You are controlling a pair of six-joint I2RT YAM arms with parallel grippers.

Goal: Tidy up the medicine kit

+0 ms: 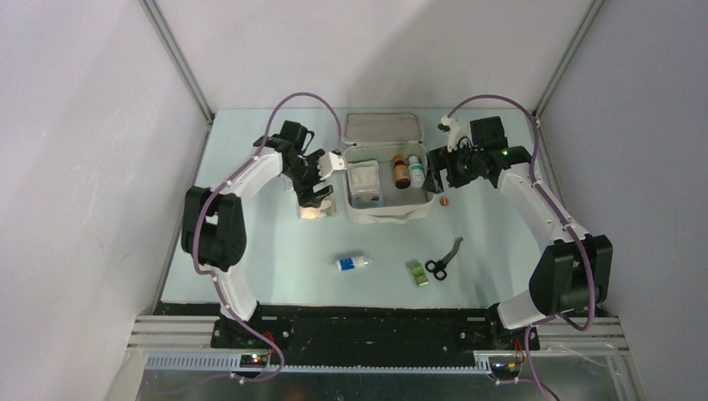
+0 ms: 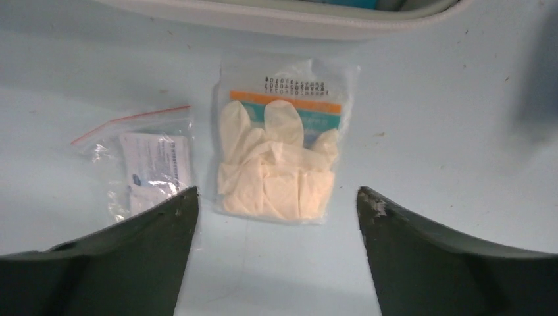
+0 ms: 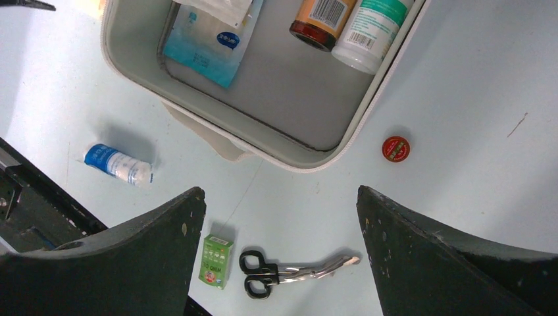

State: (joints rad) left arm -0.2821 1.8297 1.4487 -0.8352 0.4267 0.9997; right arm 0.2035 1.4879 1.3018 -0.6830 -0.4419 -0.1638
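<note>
The white medicine kit point(image 1: 391, 214) lies open at the table's far middle, its lid point(image 1: 381, 127) folded back. Inside are flat packets point(image 1: 365, 182), a brown bottle point(image 1: 402, 171) and a white bottle point(image 1: 416, 172). My left gripper point(image 1: 317, 196) is open and empty left of the kit, above a bag of cream gloves point(image 2: 279, 158) and a small zip bag point(image 2: 148, 164). My right gripper point(image 1: 434, 180) is open and empty at the kit's right wall. In the right wrist view the kit's rim point(image 3: 388, 85), both bottles point(image 3: 322, 16) and a blue packet point(image 3: 207, 46) show.
Loose on the table in front of the kit are a bandage roll point(image 1: 352, 263), a green box point(image 1: 418, 273) and black-handled scissors point(image 1: 442, 261). A small red tin point(image 1: 445, 201) lies by the kit's right front corner. Walls close in the table's sides.
</note>
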